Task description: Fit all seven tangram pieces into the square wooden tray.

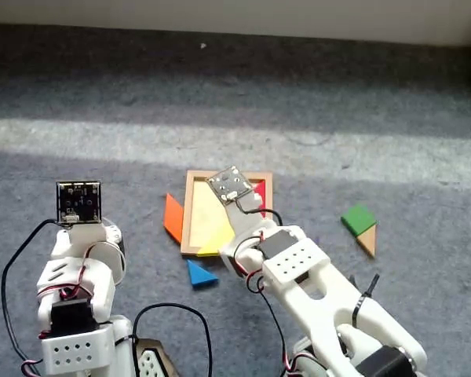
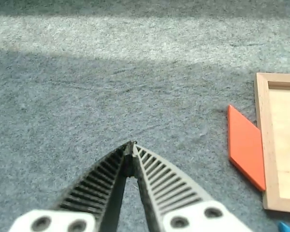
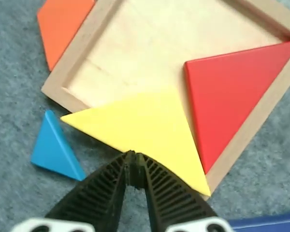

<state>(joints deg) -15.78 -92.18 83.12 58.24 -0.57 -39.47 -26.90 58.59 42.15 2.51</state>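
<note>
Underneath everything, a grey carpeted table (image 1: 102, 110). On its near side, two white arms: the left arm (image 1: 77, 302) set back, well apart from the pieces, and the right arm (image 1: 322, 294) stretched out over the square wooden tray (image 1: 187, 214). Left gripper (image 2: 131, 146) with fingers pressed together, nothing between them, hanging over bare carpet, with the tray's rim and an orange parallelogram (image 2: 244, 145) off to one side. Right gripper (image 3: 133, 155) likewise closed tip to tip and holding nothing, poised right at the outer edge of the big yellow triangle (image 3: 141, 124); touching that edge or just above it, hard to say from this angle. Yellow triangle partly inside the tray, riding across the near rim, one corner poking out over the carpet toward the small light-blue triangle (image 3: 55, 147). Next to the yellow, flat inside the tray and tucked into a corner of the rim, a big red triangle (image 3: 232, 89), one edge close along the yellow's. Orange parallelogram outside, just beside the tray's rim on the side toward the left arm. On the far side of the right arm, well apart from the tray, a green square (image 1: 358, 219) with a small tan triangle (image 1: 368, 240) just beside its near corner. By the right gripper's base, a sliver of a dark blue piece (image 3: 268, 221) on the carpet.
</note>
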